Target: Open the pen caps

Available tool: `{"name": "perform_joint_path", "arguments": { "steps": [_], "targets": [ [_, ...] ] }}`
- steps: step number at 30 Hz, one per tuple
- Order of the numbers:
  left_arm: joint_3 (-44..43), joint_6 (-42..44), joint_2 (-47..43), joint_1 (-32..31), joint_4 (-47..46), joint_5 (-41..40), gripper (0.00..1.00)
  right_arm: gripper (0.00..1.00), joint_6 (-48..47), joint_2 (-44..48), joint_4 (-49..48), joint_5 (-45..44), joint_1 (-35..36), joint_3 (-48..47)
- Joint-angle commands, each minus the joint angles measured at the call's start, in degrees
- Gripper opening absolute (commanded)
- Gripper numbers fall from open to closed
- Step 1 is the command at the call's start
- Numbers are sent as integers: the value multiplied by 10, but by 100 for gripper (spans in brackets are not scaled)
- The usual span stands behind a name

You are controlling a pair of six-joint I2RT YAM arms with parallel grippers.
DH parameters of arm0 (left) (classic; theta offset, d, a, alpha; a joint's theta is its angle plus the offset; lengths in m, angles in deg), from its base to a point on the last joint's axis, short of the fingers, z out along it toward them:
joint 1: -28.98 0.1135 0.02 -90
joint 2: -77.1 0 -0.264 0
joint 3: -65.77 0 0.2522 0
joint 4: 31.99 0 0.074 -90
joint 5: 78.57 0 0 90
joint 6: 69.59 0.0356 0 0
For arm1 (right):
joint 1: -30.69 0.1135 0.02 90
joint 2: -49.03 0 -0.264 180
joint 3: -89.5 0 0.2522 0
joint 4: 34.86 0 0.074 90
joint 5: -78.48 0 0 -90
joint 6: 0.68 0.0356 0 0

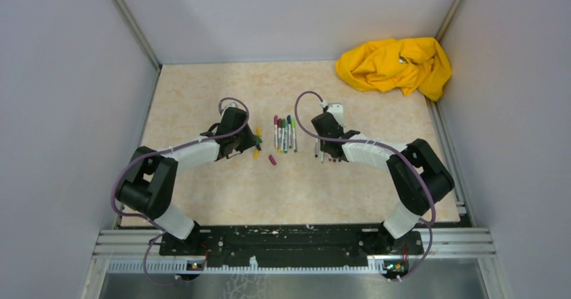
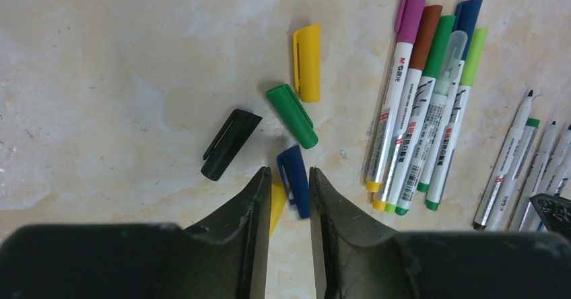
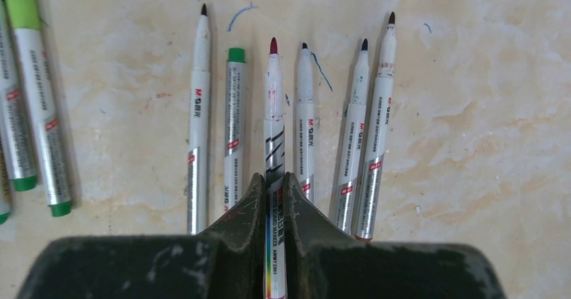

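Left gripper (image 2: 289, 174) fingers part-open, blue cap (image 2: 296, 192) loose between tips, just left of capped pen row (image 2: 424, 110). Right gripper (image 3: 273, 178) clamped on red-tipped pen (image 3: 273, 110) right of row, barrel along fingers.

Noting left arm (image 1: 195, 152) and right arm (image 1: 367, 152): white link shells between bulky black joint housings. I see a purple cable (image 1: 233, 99) looping along each. On my feeds, left gripper (image 2: 289, 172) and right gripper (image 3: 273, 178): dark wedge-shaped fingers, inner edges scuffed grey.
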Motion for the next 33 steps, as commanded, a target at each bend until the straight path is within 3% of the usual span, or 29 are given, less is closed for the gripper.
{"name": "perform_joint_path", "arguments": {
  "steps": [1,8,16,22,33],
  "targets": [
    [12,0,-2,-2,-8,-9,33,0,-11,-23,-17,7,-10,-20],
    [17,-3,-4,-1,-10,-11,34,7,-22,-32,-30,20,-14,-19],
    [23,-4,-28,-2,-9,-20,34,30,-34,-12,-28,22,-14,-25],
    [27,-8,-50,-3,-11,-20,36,35,-50,22,-25,27,-12,-35],
    [29,-6,-87,-2,-13,-4,62,37,-84,-20,-13,79,28,-116]
  ]
}}
